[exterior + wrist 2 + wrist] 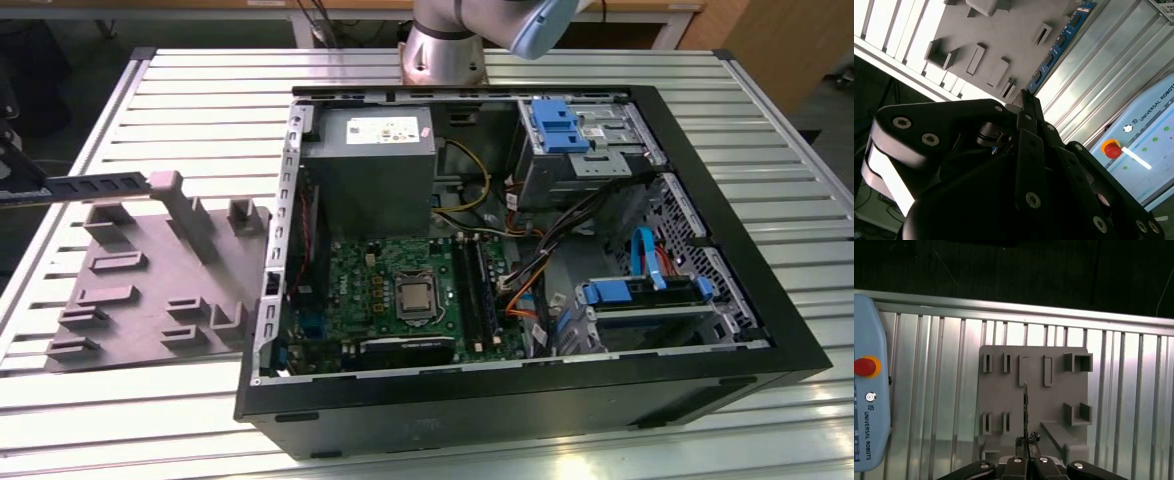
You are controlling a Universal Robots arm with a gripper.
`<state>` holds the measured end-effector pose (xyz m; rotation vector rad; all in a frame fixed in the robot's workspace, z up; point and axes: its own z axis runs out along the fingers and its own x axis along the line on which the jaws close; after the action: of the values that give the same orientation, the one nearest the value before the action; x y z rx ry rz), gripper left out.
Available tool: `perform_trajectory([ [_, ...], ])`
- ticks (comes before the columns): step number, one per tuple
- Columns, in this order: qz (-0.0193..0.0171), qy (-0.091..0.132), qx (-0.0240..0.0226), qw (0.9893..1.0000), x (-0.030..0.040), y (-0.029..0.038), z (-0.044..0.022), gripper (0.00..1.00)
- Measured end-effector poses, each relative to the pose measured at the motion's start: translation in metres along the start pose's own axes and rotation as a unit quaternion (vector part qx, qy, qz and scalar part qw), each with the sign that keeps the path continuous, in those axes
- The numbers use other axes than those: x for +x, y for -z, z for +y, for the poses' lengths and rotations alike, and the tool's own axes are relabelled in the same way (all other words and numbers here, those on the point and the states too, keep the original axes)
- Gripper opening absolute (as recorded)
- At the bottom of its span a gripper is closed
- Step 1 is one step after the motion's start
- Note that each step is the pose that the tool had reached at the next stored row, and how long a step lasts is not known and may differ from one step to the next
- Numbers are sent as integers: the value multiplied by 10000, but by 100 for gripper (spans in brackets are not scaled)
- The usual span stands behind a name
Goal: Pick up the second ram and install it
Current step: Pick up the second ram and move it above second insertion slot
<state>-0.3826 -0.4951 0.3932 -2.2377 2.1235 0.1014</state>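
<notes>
Exterior view: a black steel computer case (534, 400) lies open on a ribbed aluminium table (174, 80), exposing its green board (400, 290); a white printed sticker (384, 129) sits on the grey metal power supply (367, 185). At the exterior view's left, the ram stick (94, 186), thin, flat and dark, is held level over a matt grey plastic block (147, 300) of upright posts and rectangular pockets. In the first wrist view the claw (1026, 456) is clamped on one end of the stick, which is seen edge-on; the second wrist view shows a row of black chips on the stick. A pale blue pendant (869, 390) with a red button (866, 366) bears lettering.
</notes>
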Motion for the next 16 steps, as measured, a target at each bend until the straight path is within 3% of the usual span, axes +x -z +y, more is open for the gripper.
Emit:
perform_trajectory([
  [16,-1,0,0,10000,5,0,-104,11],
])
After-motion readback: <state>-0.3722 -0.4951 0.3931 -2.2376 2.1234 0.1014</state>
